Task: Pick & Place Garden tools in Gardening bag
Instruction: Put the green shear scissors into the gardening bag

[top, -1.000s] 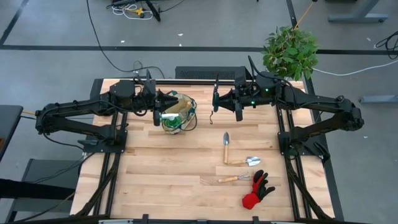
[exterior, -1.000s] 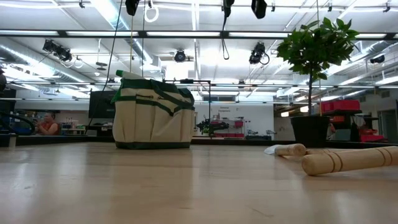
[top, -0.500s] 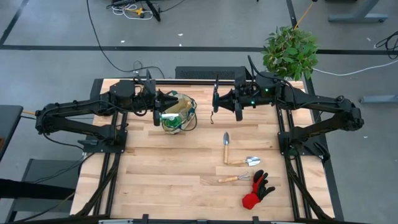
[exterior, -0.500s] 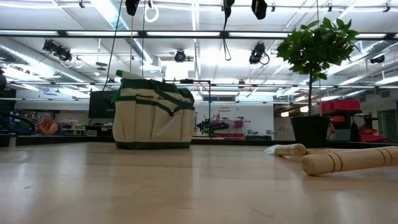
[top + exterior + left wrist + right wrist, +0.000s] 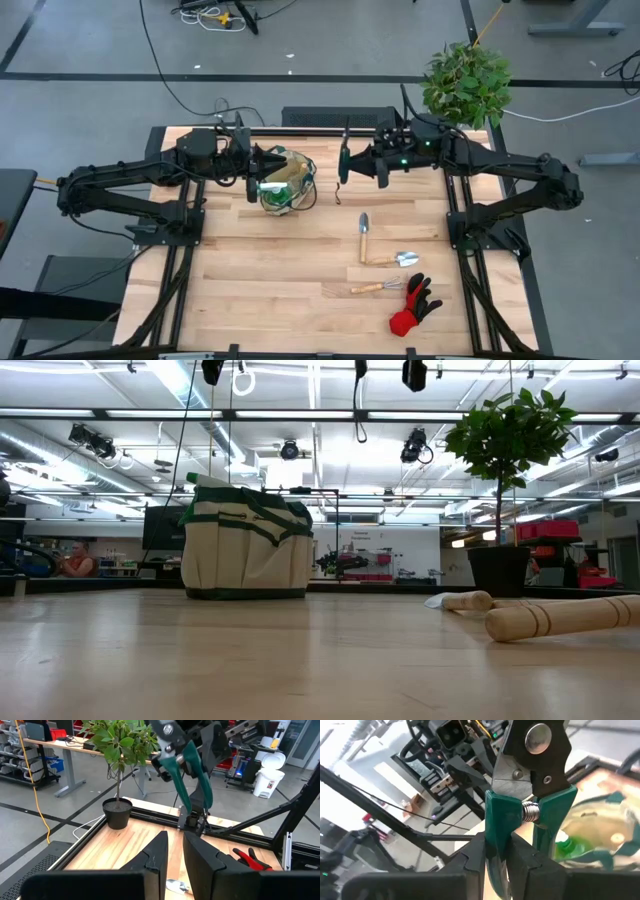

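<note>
Shears (image 5: 527, 815) clenched in right hand (image 5: 343, 160) show only up close; left hand (image 5: 256, 172) pinched empty above bag (image 5: 285, 181).

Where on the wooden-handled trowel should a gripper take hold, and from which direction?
Grip the trowel on its wooden handle, coming straight down from above. It lies flat on the table, handle toward the front edge, blade pointing to the back; the round handle is probably steadier than the thin metal blade.

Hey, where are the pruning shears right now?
The shears are clamped in the right gripper, held above the table's far side in the high view, just right of the bag.
</note>
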You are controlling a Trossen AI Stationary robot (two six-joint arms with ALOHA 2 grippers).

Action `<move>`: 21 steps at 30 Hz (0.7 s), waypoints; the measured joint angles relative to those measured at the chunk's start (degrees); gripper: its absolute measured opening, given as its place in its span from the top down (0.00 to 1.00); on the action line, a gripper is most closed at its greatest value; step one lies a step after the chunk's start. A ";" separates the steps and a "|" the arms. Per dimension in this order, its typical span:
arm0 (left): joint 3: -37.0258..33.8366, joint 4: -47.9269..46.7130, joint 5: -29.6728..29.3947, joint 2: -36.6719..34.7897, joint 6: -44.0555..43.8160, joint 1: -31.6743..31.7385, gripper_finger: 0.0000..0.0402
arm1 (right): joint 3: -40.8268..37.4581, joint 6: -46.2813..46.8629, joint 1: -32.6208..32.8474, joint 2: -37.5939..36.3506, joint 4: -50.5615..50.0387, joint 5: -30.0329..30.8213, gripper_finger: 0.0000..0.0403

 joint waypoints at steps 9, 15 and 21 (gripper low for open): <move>0.00 0.00 0.00 0.00 0.00 0.00 0.84 | 0.00 8.96 -1.90 2.37 -0.35 -2.14 0.87; 0.00 0.00 0.00 -0.01 0.00 0.00 0.84 | 0.00 11.85 -3.44 4.50 -0.64 -2.68 0.87; 0.00 0.00 -0.02 0.00 0.25 0.00 0.84 | 0.00 13.79 -4.56 6.42 -0.57 -3.67 0.87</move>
